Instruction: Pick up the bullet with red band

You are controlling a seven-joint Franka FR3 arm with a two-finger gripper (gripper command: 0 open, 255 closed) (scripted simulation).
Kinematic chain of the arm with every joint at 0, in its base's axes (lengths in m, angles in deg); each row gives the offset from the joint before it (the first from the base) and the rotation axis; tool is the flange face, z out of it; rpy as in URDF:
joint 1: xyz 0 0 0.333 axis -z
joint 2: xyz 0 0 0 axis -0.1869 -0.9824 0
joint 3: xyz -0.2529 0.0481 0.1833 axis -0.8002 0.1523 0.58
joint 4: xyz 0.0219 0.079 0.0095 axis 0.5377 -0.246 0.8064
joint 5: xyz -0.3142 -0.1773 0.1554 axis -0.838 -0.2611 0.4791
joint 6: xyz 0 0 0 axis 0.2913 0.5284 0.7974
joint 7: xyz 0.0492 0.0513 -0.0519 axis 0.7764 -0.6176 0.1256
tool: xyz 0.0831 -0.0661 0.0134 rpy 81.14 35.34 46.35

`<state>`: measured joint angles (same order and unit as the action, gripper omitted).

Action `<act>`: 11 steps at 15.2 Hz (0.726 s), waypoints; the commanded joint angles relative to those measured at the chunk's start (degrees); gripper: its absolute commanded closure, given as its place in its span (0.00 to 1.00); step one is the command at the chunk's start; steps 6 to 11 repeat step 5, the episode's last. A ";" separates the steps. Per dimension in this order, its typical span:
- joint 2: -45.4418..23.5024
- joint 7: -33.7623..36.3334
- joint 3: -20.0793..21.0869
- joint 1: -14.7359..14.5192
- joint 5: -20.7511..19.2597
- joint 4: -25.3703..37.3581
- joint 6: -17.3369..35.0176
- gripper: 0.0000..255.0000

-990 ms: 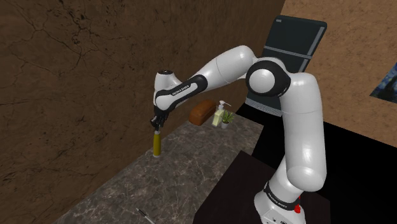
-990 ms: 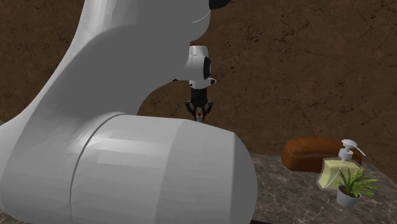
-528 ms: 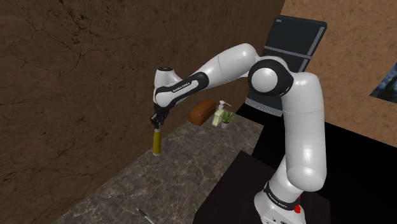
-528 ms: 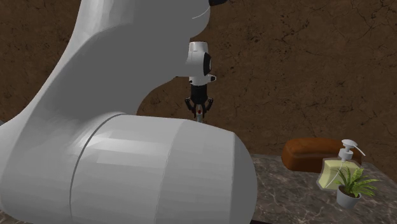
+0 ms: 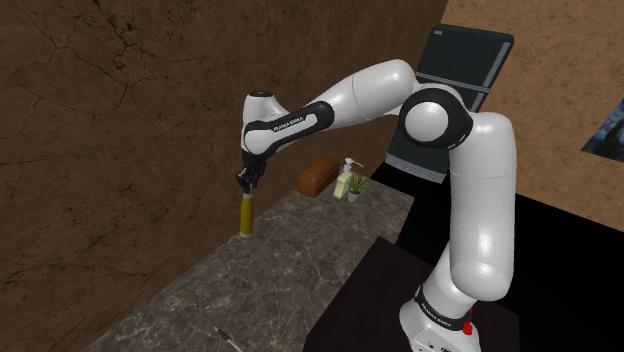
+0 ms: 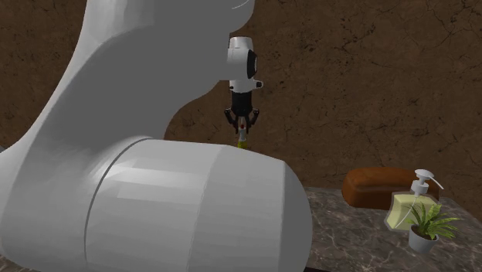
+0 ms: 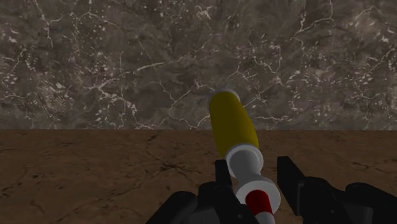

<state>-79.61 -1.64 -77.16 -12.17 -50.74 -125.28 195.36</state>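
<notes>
Nearby, brown wall (image 5: 100, 150) borders stone counter (image 5: 262, 282) beneath bullet (image 5: 243, 216).

Yellow, red-banded bullet (image 7: 233, 124), white-veined brown counter (image 7: 95, 63), black gripper (image 7: 256, 173)

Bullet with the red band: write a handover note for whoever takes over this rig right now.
Hand: shut on the bullet, with the fingers clasping its white neck beside the red band.
Bullet: yellow body, hanging upright from the hand over the marble counter, close to the brown wall. I cannot tell whether its lower end is clear of the stone.
Done: the grasp is made.
Left: lift straight up until it is plainly off the counter. The bread loaf, soap dispenser and potted plant sit farther along the counter and are probably out of the way.
</notes>
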 commanded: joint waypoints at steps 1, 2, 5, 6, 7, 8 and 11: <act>0.90 -0.01 0.07 -0.01 0.09 0.46 -1.35 1.00; 1.26 -0.04 0.09 0.00 0.14 0.73 -1.97 1.00; 1.66 -0.07 0.11 0.02 0.19 1.05 -2.70 1.00; 1.66 -0.07 0.11 0.02 0.19 1.05 -2.70 1.00; 1.66 -0.07 0.11 0.02 0.19 1.05 -2.70 1.00; 1.66 -0.07 0.11 0.02 0.19 1.05 -2.70 1.00; 1.66 -0.07 0.11 0.02 0.19 1.05 -2.70 1.00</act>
